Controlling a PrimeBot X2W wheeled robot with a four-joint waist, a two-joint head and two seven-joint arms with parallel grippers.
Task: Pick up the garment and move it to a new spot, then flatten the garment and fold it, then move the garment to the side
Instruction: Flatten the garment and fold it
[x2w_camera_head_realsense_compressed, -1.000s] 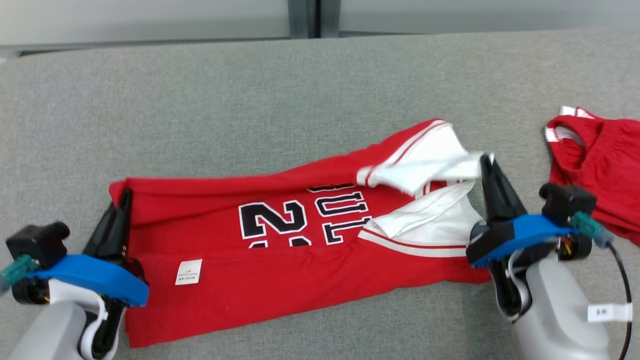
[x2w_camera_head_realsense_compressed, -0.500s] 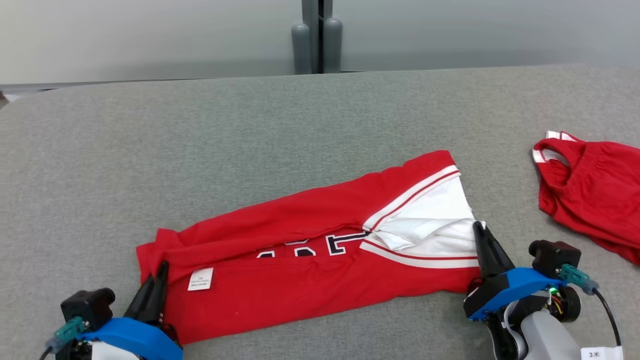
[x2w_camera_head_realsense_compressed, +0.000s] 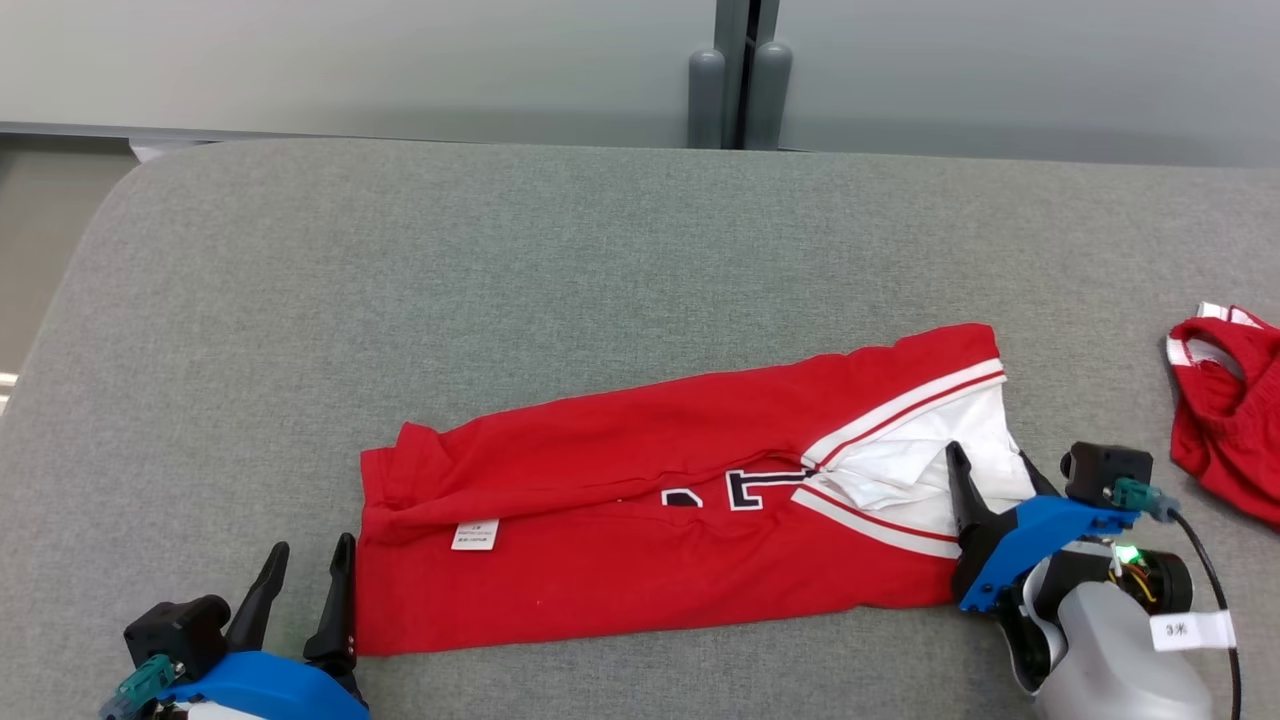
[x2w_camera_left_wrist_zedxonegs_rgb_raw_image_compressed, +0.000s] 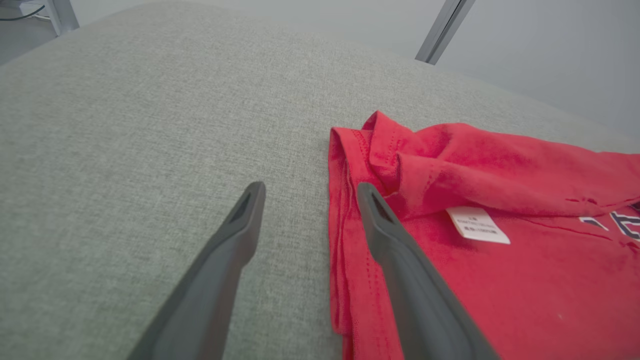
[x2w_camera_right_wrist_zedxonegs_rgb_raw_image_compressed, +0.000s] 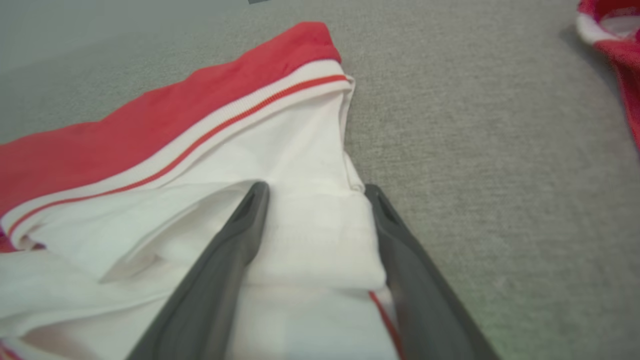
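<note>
My left pincer (x2w_camera_head_realsense_compressed: 312, 560) hangs low over the grey desk (x2w_camera_head_realsense_compressed: 500, 280), released and empty, just beside the left hem of the folded red jersey (x2w_camera_head_realsense_compressed: 620, 560). Its one white label (x2w_camera_head_realsense_compressed: 476, 534) is too small to read, and its black lettering shows only parts of two characters, one like a "T". My right pincer (x2w_camera_head_realsense_compressed: 988, 470) is released too, its two fingers astride a white fold at the jersey's striped right end, my forearm tag (x2w_camera_head_realsense_compressed: 1175, 630) reading "3米"; a second red garment (x2w_camera_head_realsense_compressed: 1230, 420) lies well apart, rightmost.
</note>
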